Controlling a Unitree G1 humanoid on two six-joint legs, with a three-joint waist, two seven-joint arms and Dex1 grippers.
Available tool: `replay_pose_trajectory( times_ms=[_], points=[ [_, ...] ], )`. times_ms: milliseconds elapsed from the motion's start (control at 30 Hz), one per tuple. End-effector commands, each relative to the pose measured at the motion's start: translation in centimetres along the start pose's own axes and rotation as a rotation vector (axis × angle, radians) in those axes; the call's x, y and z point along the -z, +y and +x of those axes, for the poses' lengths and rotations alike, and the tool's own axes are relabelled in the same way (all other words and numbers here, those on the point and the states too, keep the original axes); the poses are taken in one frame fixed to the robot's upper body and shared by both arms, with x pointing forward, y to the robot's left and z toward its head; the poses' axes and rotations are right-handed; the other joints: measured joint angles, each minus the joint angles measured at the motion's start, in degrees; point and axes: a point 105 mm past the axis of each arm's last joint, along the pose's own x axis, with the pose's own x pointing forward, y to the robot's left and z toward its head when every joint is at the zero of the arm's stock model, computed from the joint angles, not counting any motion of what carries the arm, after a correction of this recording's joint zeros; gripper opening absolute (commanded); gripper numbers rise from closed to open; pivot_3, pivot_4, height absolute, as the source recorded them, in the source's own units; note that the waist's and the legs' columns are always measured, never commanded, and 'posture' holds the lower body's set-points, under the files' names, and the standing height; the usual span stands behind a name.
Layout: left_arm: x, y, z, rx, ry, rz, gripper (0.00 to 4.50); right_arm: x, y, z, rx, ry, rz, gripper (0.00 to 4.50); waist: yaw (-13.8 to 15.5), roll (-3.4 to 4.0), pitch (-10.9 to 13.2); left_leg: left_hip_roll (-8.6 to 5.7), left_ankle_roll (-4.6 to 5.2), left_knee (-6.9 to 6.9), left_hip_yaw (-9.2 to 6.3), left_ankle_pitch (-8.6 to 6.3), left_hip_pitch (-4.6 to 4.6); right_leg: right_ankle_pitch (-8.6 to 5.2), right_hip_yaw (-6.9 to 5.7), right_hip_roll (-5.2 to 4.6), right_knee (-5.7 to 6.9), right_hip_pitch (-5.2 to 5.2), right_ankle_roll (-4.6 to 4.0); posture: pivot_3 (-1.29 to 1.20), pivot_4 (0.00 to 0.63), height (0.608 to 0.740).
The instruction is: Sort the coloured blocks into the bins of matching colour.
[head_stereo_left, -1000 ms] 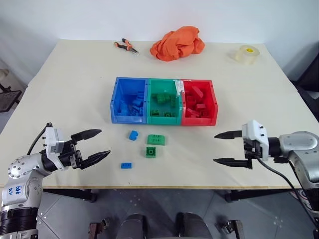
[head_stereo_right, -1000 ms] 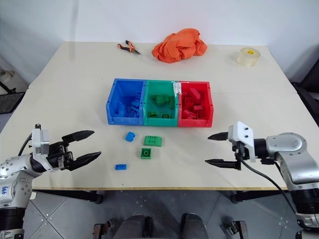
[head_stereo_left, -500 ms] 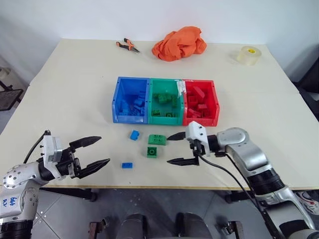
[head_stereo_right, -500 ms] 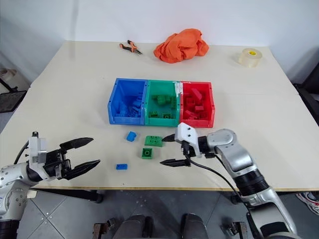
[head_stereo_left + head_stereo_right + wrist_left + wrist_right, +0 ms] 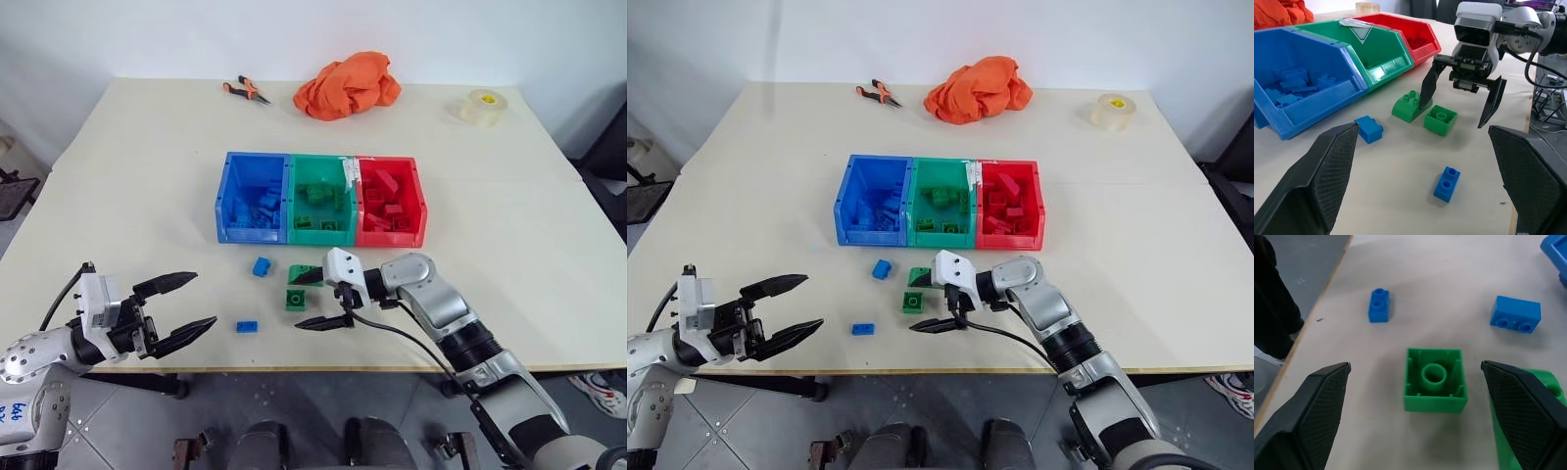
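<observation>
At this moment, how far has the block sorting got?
Done: the blue bin, green bin and red bin each hold matching blocks. In hand: nothing gripped; the right gripper is open around the square green block. Left: that block, the sloped green block, and two blue blocks on the table. The left gripper hangs open.

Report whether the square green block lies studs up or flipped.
Flipped: the square green block shows its hollow underside and central tube, between the open right gripper fingers.
</observation>
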Motion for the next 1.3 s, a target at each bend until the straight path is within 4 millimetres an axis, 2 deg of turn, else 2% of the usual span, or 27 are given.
replay_pose_trajectory(
  times_ms=[33, 133, 367, 400, 567, 767, 900, 1000, 1133, 1300],
  points=[
    [-1.1, -0.2, -0.1, -0.002, -0.032, 0.035, 4.5, -0.4, 0.2, 0.3, -0.028, -0.011, -0.018, 4.47, -0.15, 0.01, 0.0, 0.01, -0.01, 0.0, -0.01, 0.0, 0.0, 0.0, 0.0, 0.0, 0.01, 0.0, 0.0, 0.0, 0.15, 0.74],
    [-1.0, 0.0, -0.3, -0.006, -0.03, 0.033, 4.5, -0.2, 0.2, 0.3, -0.019, -0.011, 0.001, 3.85, -0.19, 0.01, 0.0, 0.03, -0.03, -0.01, -0.02, -0.01, 0.03, 0.0, 0.01, 0.01, 0.04, 0.0, -0.01, 0.0, 0.15, 0.74],
    [-1.0, 0.2, 0.1, -0.008, -0.036, 0.035, 4.5, -0.3, 0.1, 0.6, -0.009, -0.014, 0.002, 1.45, -0.21, 0.01, 0.01, 0.03, -0.05, -0.01, -0.03, -0.02, 0.01, -0.01, 0.11, -0.01, 0.03, -0.01, -0.01, 0.0, 0.15, 0.74],
    [-1.1, 0.3, 0.2, -0.008, -0.039, 0.036, 4.5, -0.3, 0.1, 0.7, -0.008, -0.015, 0.001, 1.39, -0.2, 0.01, 0.01, 0.03, -0.05, -0.01, -0.03, -0.02, 0.02, -0.01, 0.11, -0.01, 0.03, -0.01, -0.01, 0.0, 0.15, 0.74],
    [-1.1, 0.4, 0.4, -0.005, -0.044, 0.039, 4.5, -0.8, 0.0, 0.7, -0.004, -0.03, -0.011, 1.39, -0.19, 0.01, 0.01, 0.03, -0.05, -0.01, -0.03, -0.02, 0.01, -0.01, 0.12, -0.01, 0.04, -0.01, -0.01, 0.0, 0.15, 0.74],
    [-1.2, 0.4, 0.4, -0.01, -0.05, 0.038, 4.5, -4.8, -1.1, -1.8, 0.057, -0.167, -0.022, 1.39, -0.16, 0.03, 0.02, 0.03, -0.05, -0.01, -0.05, -0.02, 0.0, -0.01, 0.19, -0.04, 0.03, -0.02, -0.01, 0.0, 0.15, 0.74],
    [-0.9, 0.6, 0.3, -0.014, -0.047, 0.032, 4.5, -6.9, -7.1, -5.6, 0.353, -0.164, -0.083, 1.39, -0.27, 0.08, 0.05, 0.02, -0.06, 0.0, 0.02, -0.02, 0.0, -0.01, 0.2, -0.05, 0.01, -0.05, -0.02, 0.0, 0.15, 0.74],
    [-0.9, 0.9, 0.6, -0.011, -0.052, 0.034, 4.5, -7.5, -10.3, -6.8, 0.498, -0.15, -0.08, 1.39, -0.28, 0.06, 0.03, 0.02, -0.06, -0.02, -0.01, -0.03, 0.01, -0.01, 0.21, -0.03, 0.11, -0.11, -0.03, 0.0, 0.15, 0.74],
    [-1.0, 1.2, 1.0, -0.004, -0.06, 0.04, 4.5, -7.6, -12.0, -7.2, 0.56, -0.14, -0.089, 2.78, -0.46, 0.01, 0.01, 0.02, -0.08, -0.1, -0.02, -0.04, 0.02, -0.01, 0.2, 0.01, 0.17, -0.13, -0.03, 0.0, 0.15, 0.74],
    [-1.1, 1.6, 1.2, 0.004, -0.065, 0.046, 4.5, -7.7, -11.5, -7.0, 0.524, -0.153, -0.122, 4.47, -0.47, 0.05, 0.03, 0.01, -0.07, -0.07, 0.05, -0.03, -0.01, -0.01, 0.06, 0.03, 0.15, -0.13, -0.03, 0.0, 0.15, 0.74]
  ],
)
